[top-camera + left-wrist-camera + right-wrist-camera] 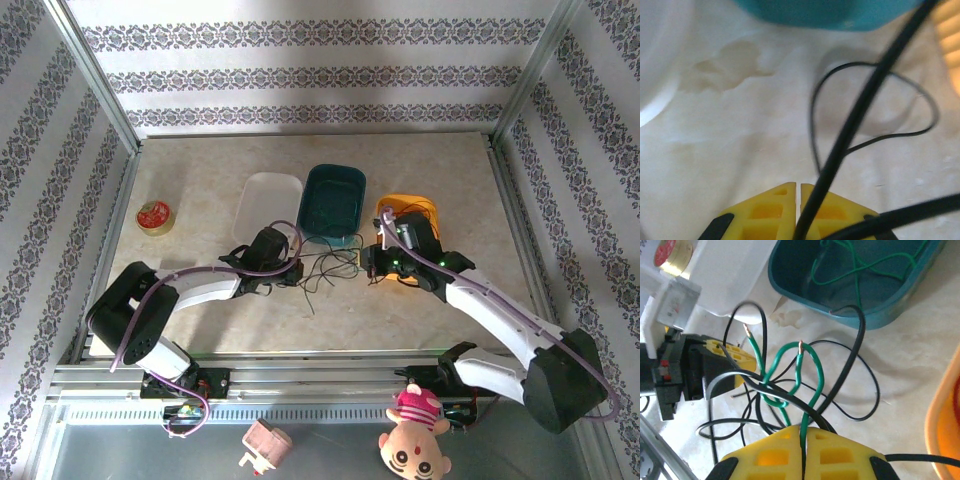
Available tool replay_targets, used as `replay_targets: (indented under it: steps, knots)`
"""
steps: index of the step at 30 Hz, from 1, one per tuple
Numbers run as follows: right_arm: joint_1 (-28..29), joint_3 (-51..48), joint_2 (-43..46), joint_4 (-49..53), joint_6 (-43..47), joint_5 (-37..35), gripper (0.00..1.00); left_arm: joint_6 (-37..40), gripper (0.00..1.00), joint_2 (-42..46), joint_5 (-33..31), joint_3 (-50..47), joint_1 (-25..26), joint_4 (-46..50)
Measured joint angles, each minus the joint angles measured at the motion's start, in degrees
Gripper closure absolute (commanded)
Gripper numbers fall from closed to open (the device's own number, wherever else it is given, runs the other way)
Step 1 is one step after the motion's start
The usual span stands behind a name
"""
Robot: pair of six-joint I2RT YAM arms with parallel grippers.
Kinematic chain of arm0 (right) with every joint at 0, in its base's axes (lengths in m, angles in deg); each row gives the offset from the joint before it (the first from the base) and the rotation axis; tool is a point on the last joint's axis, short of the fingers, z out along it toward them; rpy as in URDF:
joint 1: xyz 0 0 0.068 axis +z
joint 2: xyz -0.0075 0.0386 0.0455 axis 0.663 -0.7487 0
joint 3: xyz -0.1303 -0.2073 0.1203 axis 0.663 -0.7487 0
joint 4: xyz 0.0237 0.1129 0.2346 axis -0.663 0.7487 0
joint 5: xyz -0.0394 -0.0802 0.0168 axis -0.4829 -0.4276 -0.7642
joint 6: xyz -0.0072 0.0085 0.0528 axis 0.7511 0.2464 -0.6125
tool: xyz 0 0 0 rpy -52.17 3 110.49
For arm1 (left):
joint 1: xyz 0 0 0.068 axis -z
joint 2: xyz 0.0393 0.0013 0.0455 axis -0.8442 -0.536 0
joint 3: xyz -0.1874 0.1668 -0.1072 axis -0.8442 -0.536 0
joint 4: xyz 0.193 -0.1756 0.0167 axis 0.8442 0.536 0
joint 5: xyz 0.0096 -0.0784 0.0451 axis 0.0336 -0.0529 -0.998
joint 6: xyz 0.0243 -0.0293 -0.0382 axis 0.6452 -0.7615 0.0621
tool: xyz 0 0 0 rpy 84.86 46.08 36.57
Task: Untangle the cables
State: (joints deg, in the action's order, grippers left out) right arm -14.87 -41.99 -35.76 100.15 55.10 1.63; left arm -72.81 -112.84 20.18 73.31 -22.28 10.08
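Note:
A tangle of thin black and green cables lies on the table between my two grippers. My right gripper is shut on a green cable, which loops up and knots around black strands. In the top view that gripper sits just right of the tangle. My left gripper is shut, and a thick-looking black cable runs out from its jaws across a thin black loop. Across the tangle, the left gripper holds black strands. More green cable lies inside the teal bin.
Behind the tangle stand a white bin, the teal bin and an orange bin. A red and gold tape roll sits at the far left. Two toys lie below the table's near rail.

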Motion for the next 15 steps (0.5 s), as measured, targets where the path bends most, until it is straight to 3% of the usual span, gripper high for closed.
replay_targets:
  steps: [3,7,9,15]
  knots:
    - [-0.52,0.00,0.13,-0.07,0.02,0.63,1.00,0.46,1.00,-0.39,0.76,-1.44,-0.17,0.92]
    - [0.20,0.02,-2.43,-0.04,0.04,0.79,1.00,1.09,0.56,2.23,4.63,-4.17,-0.31,0.37]
    - [0.76,0.07,-4.55,-0.15,0.02,1.11,1.00,2.01,0.43,5.73,6.69,-5.57,-0.59,0.39]
    - [1.25,0.76,-10.38,-0.52,-0.02,4.55,0.99,5.49,0.37,15.63,11.15,-5.49,-0.92,0.48]
